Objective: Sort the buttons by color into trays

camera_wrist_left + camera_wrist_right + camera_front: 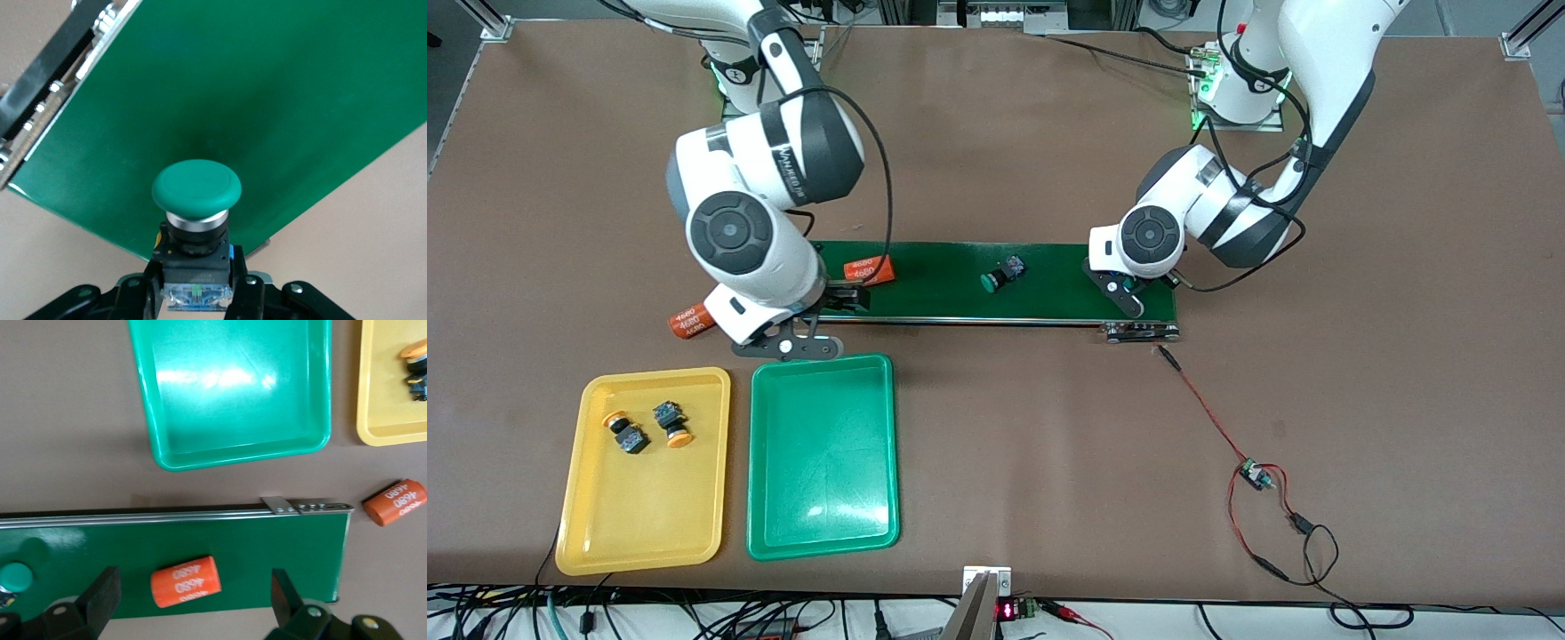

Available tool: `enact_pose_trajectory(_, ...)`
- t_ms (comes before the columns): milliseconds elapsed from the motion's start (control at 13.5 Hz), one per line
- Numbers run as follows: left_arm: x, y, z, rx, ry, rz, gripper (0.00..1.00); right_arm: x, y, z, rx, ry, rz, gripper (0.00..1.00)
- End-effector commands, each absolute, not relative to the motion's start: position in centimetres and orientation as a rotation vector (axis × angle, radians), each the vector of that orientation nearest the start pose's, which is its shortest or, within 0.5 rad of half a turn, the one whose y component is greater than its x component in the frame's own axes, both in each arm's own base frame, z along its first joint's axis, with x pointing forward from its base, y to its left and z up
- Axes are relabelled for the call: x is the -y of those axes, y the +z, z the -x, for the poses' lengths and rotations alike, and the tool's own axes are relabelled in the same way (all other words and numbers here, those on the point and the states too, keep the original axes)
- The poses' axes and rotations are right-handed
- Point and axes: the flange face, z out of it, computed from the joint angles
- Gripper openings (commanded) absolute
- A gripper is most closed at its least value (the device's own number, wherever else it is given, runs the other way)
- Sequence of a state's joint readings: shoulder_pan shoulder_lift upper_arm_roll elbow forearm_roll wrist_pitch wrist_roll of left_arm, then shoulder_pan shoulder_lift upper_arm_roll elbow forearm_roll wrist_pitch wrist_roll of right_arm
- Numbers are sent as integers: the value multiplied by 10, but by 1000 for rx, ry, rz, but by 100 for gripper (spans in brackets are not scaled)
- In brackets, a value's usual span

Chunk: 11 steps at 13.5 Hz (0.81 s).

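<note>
we take the conveyor belt (960, 283) as our landmark. over its end toward the left arm, the left gripper (197, 293) is pinching a green-capped button (196, 190) by its black body, cap pointing away from the fingers. another green-capped button (1000, 274) lies on the belt near its middle. over the belt's end toward the right arm, the right gripper (190, 600) hangs with fingers spread wide around nothing, an orange cylinder (185, 581) on the belt below it. a second orange cylinder (690, 322) lies on the table just off that end. nearer to the front camera than the belt, the green tray (823, 524) sits beside the yellow tray (640, 533), which holds two yellow-capped buttons (624, 433) (672, 424).
</note>
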<state>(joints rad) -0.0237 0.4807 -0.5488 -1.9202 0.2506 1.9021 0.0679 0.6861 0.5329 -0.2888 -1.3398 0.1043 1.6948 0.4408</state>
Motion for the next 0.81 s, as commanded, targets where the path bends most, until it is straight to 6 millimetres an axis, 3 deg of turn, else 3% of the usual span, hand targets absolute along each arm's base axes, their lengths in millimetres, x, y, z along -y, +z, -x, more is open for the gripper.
enact_pose_trajectory(0, 290, 245, -498, -1118, 627, 2817, 79, -345, 406, -604, -214, 148, 3240, 100)
enact_pose_trajectory(74, 291, 248, -499, -1134, 615, 2813, 100, -355, 397, -601, -279, 143, 3241, 100)
enact_pose_trajectory(222, 294, 270, -508, -1142, 549, 2823, 100, -379, 381, -590, -322, 136, 3251, 100)
enact_pose_trajectory(444, 286, 339, -516, -1059, 412, 2879, 100, -409, 365, -577, -520, 216, 3138, 100)
enact_pose_trajectory(592, 258, 384, -525, -947, 326, 2922, 100, -420, 356, -570, -556, 243, 3130, 100)
enact_pose_trajectory(740, 215, 416, -541, -814, 236, 2943, 100, -432, 340, -562, -625, 256, 3141, 100)
